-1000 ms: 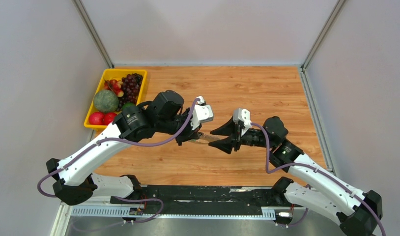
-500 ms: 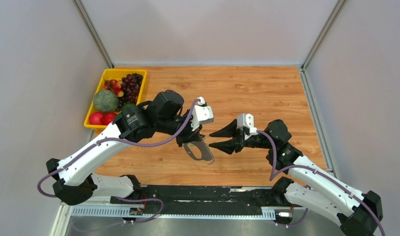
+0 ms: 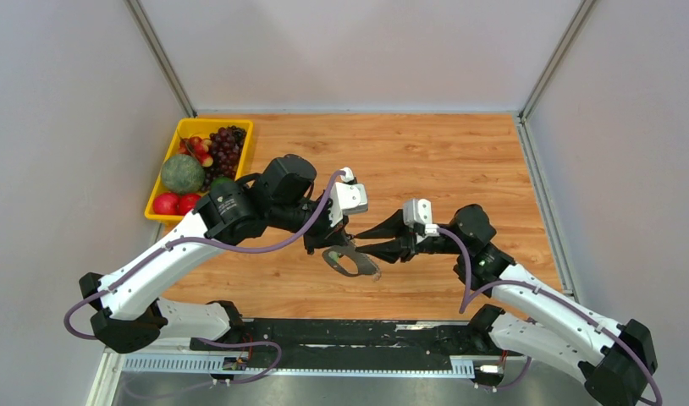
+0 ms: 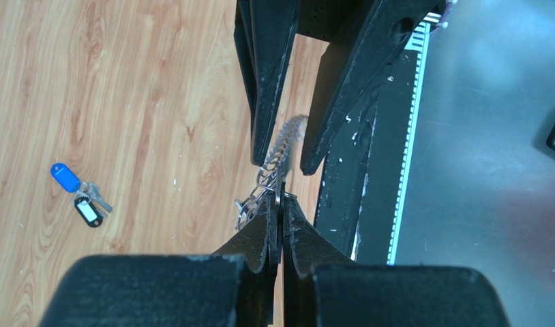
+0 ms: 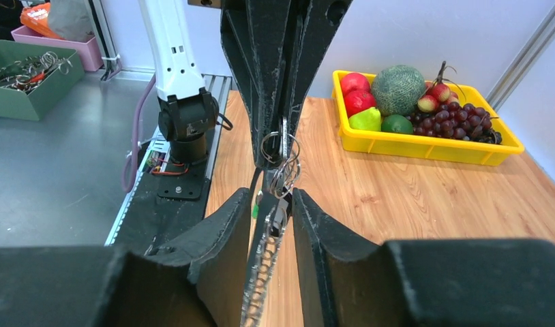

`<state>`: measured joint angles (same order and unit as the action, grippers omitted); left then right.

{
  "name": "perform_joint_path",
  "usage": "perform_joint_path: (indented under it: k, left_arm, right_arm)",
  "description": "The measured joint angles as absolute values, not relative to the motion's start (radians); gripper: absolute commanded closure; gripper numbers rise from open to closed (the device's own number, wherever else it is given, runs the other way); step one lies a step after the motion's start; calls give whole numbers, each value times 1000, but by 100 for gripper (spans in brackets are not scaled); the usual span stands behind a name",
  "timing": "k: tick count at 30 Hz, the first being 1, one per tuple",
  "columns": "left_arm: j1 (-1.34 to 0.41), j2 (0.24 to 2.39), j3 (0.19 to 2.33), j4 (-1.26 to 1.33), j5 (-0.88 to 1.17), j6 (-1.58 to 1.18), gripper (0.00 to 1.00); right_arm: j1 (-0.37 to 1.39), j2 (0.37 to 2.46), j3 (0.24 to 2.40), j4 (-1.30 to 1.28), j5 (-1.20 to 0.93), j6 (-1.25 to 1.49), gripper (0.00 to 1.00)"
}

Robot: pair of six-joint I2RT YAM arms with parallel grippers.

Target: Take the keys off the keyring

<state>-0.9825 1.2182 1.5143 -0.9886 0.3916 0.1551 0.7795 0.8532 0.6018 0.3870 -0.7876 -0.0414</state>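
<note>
One table (image 3: 460,161), one yellow fruit tray (image 3: 190,125) upper left. My left gripper (image 3: 328,246) pinches the single keyring (image 3: 352,263) dead centre. The right gripper (image 3: 363,244) has its fingers (image 5: 220,225) narrow around it, gaps showing. Two loose keys (image 4: 92,195) at left in the left wrist view: blue, black-and-white.

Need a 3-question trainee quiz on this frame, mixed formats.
1. True or false: the left gripper is shut on the keyring.
2. Where do the two loose keys lie? A) in the fruit tray B) on the table C) on the grey floor
3. Fill in: the right gripper has its jaws ____ around the hanging keyring.
Key: 1 true; 2 B; 3 open.
</note>
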Motion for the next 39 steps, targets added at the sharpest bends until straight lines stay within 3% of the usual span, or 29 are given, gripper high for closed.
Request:
perform_joint_path:
  k: [12,20,22,28,39]
  left_arm:
    - [-982,1218,1520,-982,412,155,100]
    - [-982,1222,1520,-982,422,155,100]
    - [-982,1224,1520,-982,426,155,100]
    - [-982,1230,1520,-981,429,155,100]
    - [-988,1229,1520,-975,374,160,100]
  right_arm:
    - [800,905,603,415,-796,-55,70]
    - [805,911,603,427,-792,-55,63]
    - [805,909,603,429,-787,-56,66]
    - [805,892,603,437,-775,-64,100]
    - [805,862,614,355,-739,-81,100]
